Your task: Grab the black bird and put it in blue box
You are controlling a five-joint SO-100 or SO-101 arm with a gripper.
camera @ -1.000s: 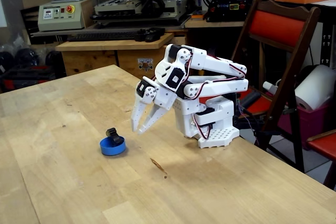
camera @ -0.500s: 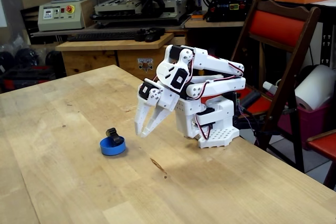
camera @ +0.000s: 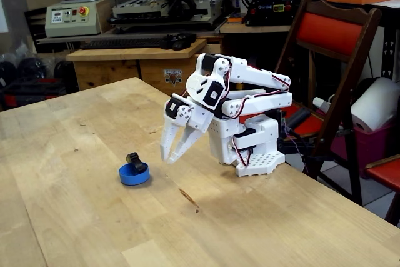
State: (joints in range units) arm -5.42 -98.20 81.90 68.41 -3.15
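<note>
Much of the scene stayed too small, overlapped or cropped to read

In the fixed view the black bird [camera: 132, 161] was a small dark blob at the rim of the blue box [camera: 134, 175]; its beak and base could not be made out, and its lower part was hidden by the rim. The wooden table [camera: 75, 217] ran off the left and bottom edges. One red chair [camera: 331, 35] was cut by the right edge, and the arm's base [camera: 253, 154] covered part of another.
</note>
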